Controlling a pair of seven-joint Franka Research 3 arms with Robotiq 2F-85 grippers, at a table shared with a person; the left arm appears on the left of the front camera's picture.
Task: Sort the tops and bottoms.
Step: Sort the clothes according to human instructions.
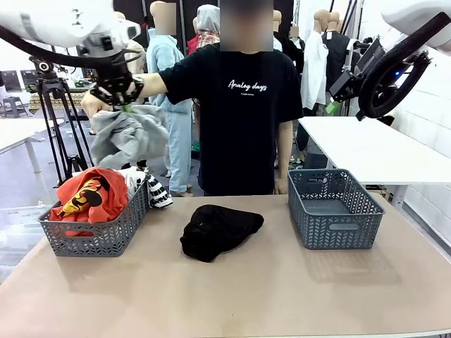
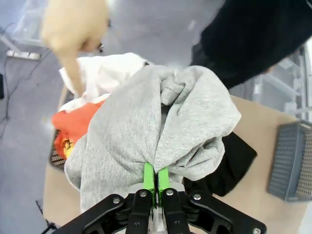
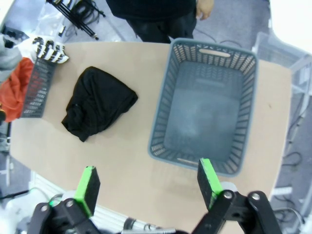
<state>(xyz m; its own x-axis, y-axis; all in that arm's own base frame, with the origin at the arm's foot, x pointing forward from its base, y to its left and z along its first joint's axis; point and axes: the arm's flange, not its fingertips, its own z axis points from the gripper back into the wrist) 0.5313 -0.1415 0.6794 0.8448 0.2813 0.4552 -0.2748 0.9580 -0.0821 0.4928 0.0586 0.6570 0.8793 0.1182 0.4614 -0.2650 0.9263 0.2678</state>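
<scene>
Left tool (image 2: 156, 179) clamps the grey shirt (image 2: 141, 126) above the filled basket (image 1: 106, 236) at the counter's left edge; this narrow pinch may slip, dropping it outside.

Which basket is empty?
The grey basket on the robot's right; the left basket holds the orange shirt and the white printed shirt.
</scene>
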